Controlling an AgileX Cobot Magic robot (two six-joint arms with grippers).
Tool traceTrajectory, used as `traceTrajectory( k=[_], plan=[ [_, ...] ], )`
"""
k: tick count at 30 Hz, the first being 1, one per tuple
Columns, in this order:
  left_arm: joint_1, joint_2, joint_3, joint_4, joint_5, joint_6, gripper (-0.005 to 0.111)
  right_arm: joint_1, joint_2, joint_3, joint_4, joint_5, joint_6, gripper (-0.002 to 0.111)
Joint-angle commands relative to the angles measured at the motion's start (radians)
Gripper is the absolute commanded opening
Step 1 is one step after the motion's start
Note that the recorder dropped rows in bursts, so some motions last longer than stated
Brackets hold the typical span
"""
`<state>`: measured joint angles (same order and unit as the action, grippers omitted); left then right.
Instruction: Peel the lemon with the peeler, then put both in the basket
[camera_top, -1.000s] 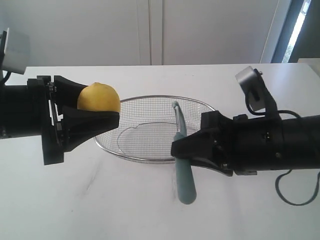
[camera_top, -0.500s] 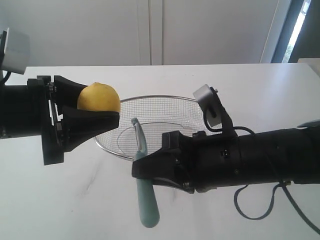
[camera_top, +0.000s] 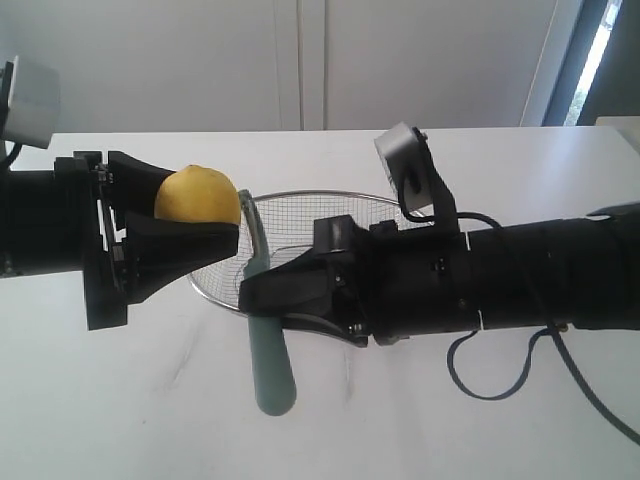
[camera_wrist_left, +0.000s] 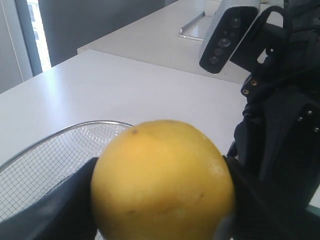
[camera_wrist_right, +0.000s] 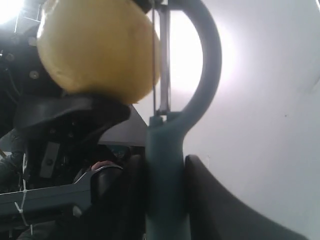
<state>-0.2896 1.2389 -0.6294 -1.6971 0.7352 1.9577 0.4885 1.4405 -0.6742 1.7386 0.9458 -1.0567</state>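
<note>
My right gripper (camera_top: 252, 297) is clamped on the peeler (camera_top: 270, 375) partway up its teal handle. The tool stands nearly upright, handle end hanging below my fingers and looped blade head raised just beside the lemon (camera_top: 197, 195). In the right wrist view the blade sits at the fruit's edge, though I cannot tell if they touch. My left gripper (camera_top: 203, 210) pinches the lemon between its 2 fingers, above the white table (camera_top: 150, 430). The wire basket (camera_top: 330, 195) rests on the table behind both grippers.
</note>
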Motion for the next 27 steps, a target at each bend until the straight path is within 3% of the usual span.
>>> traceTrajectory(
  k=[1,22,27],
  plan=[
    [-0.002,-0.006,-0.001,-0.022,0.028,0.161,0.000,0.004,-0.002,-0.015,0.006,0.022,-0.012,0.000],
    [-0.002,-0.006,-0.001,-0.022,0.026,0.161,0.000,-0.001,-0.244,-0.014,0.006,0.007,-0.014,0.000],
    [-0.002,-0.006,-0.001,-0.022,0.026,0.161,0.000,-0.001,-0.324,-0.014,-0.093,-0.203,-0.069,0.000]
  ],
)
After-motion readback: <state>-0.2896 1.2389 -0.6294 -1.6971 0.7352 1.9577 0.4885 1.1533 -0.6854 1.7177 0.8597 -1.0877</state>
